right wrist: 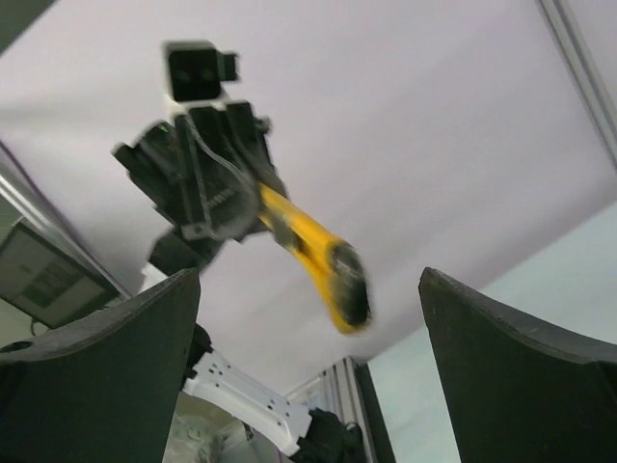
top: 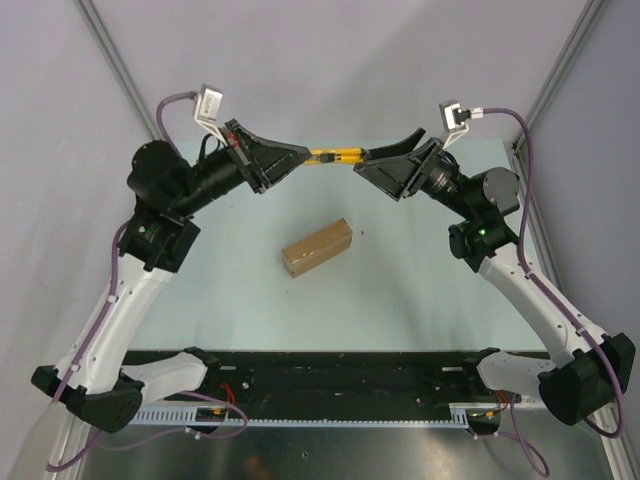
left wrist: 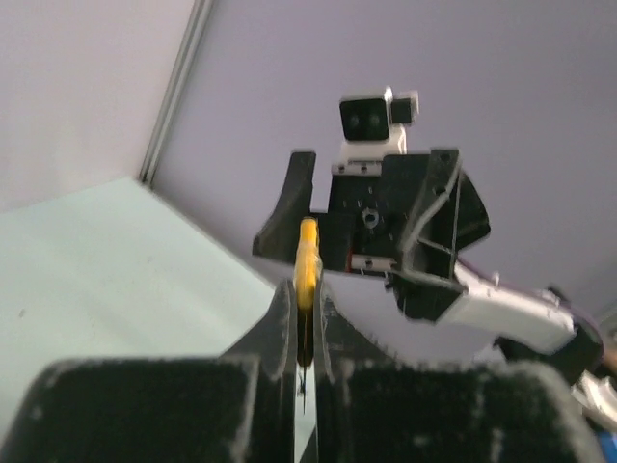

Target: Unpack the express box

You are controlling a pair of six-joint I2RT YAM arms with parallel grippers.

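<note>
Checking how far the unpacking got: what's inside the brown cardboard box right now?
Cannot be seen. The express box lies shut on the table, its lid down, so any contents are covered. Nothing rests on top; the left gripper holds the utility knife up beyond it.

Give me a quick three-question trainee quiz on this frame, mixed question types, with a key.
1. True or false: the left gripper is clamped on the utility knife.
2. The right gripper is: A) open, B) shut on the knife, C) shut on the box.
3. Fill in: the express box lies on the table with its lid ____.

Key: 1 true; 2 A; 3 closed.
</note>
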